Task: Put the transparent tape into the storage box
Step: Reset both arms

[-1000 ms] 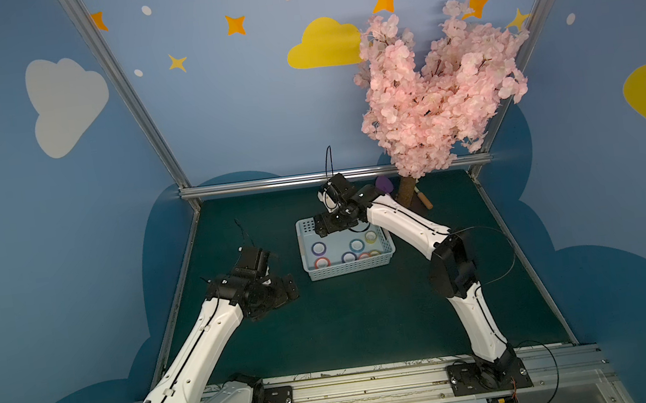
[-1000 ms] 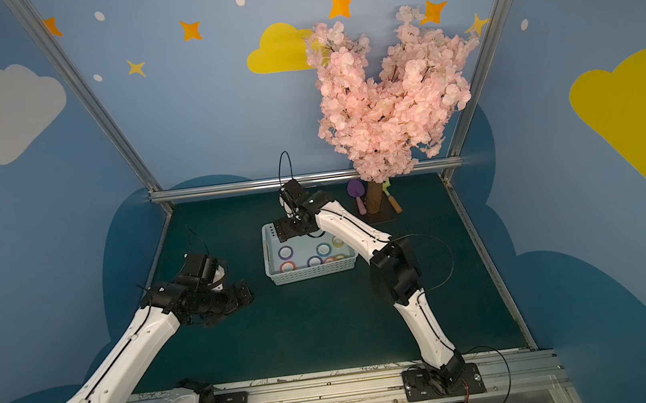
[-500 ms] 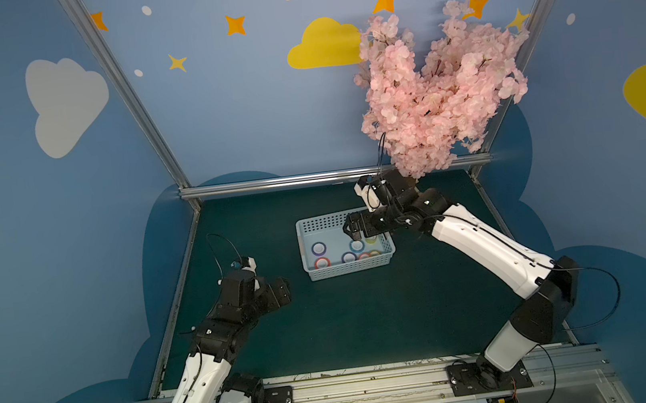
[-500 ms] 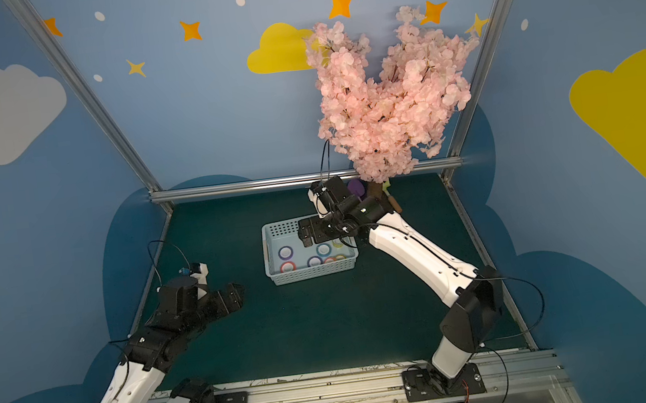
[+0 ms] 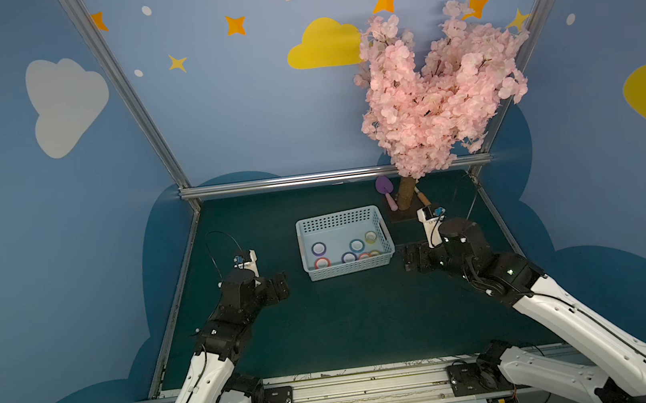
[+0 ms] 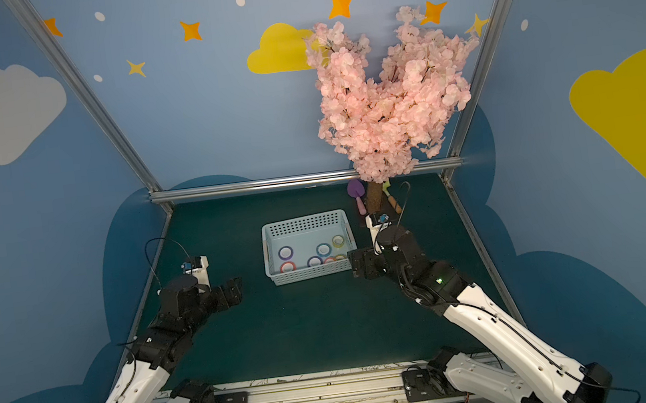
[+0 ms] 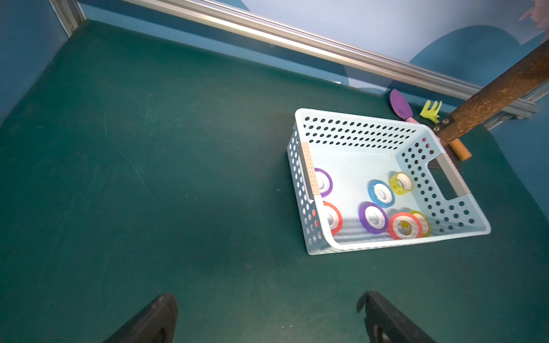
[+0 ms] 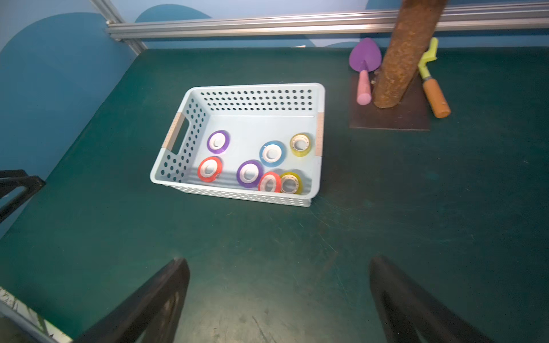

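The storage box (image 5: 336,221) (image 6: 302,226) (image 7: 356,133) (image 8: 255,98), a pale blue perforated basket, stands mid-table. Several rolls of coloured transparent tape lie inside it: purple (image 8: 217,142), red (image 8: 209,168), blue (image 8: 272,153) and yellow (image 8: 300,144) among them. No roll shows on the mat outside the box. My left gripper (image 5: 280,285) (image 6: 234,291) (image 7: 267,300) hovers open and empty to the left of the box. On the box's right, my right gripper (image 5: 410,259) (image 6: 356,266) (image 8: 276,264) is open and empty too.
A pink blossom tree (image 5: 432,97) rises from a brown base plate (image 8: 389,120) at the back right. A purple toy shovel (image 8: 364,63) and a yellow-green rake with an orange handle (image 8: 435,99) lean on its trunk. An aluminium rail (image 5: 310,179) bounds the back.
My right gripper has pulled away from above the box's back left corner to its right side. The left arm has folded back, its gripper staying left of the box.
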Available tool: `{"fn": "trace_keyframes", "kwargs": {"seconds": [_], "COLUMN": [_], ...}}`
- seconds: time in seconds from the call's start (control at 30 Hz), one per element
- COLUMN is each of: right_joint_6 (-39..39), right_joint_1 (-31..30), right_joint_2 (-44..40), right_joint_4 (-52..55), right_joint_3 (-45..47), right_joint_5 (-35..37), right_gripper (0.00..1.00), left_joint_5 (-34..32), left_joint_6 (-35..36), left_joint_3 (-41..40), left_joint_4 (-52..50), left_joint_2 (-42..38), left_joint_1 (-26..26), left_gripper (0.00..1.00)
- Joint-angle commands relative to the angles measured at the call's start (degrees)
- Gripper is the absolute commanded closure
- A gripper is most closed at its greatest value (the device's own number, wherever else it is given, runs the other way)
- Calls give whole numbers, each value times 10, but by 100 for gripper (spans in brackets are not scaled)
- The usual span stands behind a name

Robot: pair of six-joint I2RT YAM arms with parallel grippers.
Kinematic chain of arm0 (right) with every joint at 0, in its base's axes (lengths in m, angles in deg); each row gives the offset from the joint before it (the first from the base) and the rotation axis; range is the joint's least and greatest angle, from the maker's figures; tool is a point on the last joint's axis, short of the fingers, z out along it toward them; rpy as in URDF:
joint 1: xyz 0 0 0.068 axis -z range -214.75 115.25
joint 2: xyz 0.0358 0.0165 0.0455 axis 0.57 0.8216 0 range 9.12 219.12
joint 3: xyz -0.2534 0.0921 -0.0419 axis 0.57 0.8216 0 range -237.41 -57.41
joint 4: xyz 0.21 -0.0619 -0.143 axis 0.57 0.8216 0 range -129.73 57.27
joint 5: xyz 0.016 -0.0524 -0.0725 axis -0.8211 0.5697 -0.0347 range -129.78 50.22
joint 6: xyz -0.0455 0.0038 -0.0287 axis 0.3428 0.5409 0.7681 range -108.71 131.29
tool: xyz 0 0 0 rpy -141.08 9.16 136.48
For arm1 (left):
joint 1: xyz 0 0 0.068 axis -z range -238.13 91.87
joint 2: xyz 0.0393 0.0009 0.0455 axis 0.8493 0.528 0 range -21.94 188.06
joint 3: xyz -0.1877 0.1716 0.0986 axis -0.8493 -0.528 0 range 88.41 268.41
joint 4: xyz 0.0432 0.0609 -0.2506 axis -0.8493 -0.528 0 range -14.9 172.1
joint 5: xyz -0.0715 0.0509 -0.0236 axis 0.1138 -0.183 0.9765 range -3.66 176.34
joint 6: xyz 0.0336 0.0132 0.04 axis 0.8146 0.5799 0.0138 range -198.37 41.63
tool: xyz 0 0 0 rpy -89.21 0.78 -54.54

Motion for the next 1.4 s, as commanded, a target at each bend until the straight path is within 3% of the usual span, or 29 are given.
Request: {"fn": "trace_keyframes", "kwargs": {"seconds": [0.0, 0.1, 0.27, 0.5, 0.77, 0.83, 0.9, 1.03, 1.13, 1.2, 1.23, 1.3, 1.37], "right_joint_6": [23, 80, 171, 217, 206, 200, 199, 201, 203, 195, 191, 189, 199], "right_joint_1": [6, 10, 31, 106, 196, 225, 246, 289, 321, 338, 344, 352, 354], "right_joint_2": [-44, -101, -162, -169, -150, -141, -127, -80, -23, 21, 42, 94, 140], "right_joint_4": [-19, -62, -153, -207, -272, -292, -318, -399, -458, -503, -524, -562, -567], "right_joint_3": [47, 108, 197, 257, 297, 305, 315, 336, 342, 344, 344, 335, 315], "right_joint_5": [62, 106, 177, 127, 59, 34, 17, -9, -46, -64, -71, -76, -88], "right_gripper": [2, 2, 2, 2, 2, 2, 2, 2, 2, 2, 2, 2, 2], "left_joint_5": [-27, -10, 74, 176, 228, 269, 293, 262, 217, 221, 225, 211, 212], "left_joint_6": [70, 96, 111, 134, 136, 143, 160, 198, 204, 203, 199, 199, 195], "left_joint_3": [-7, -14, -57, -90, -101, -97, -69, -55, -113, -147, -145, -122, -134], "left_joint_4": [68, 114, 261, 417, 574, 610, 582, 547, 642, 751, 755, 661, 713], "left_joint_2": [25, 59, 114, 244, 387, 422, 441, 446, 438, 474, 480, 452, 466], "left_joint_1": [-14, -54, -169, -260, -263, -261, -256, -219, -203, -201, -204, -207, -206], "left_gripper": [0, 0, 0, 0, 0, 0, 0, 0, 0, 0, 0, 0, 0]}}
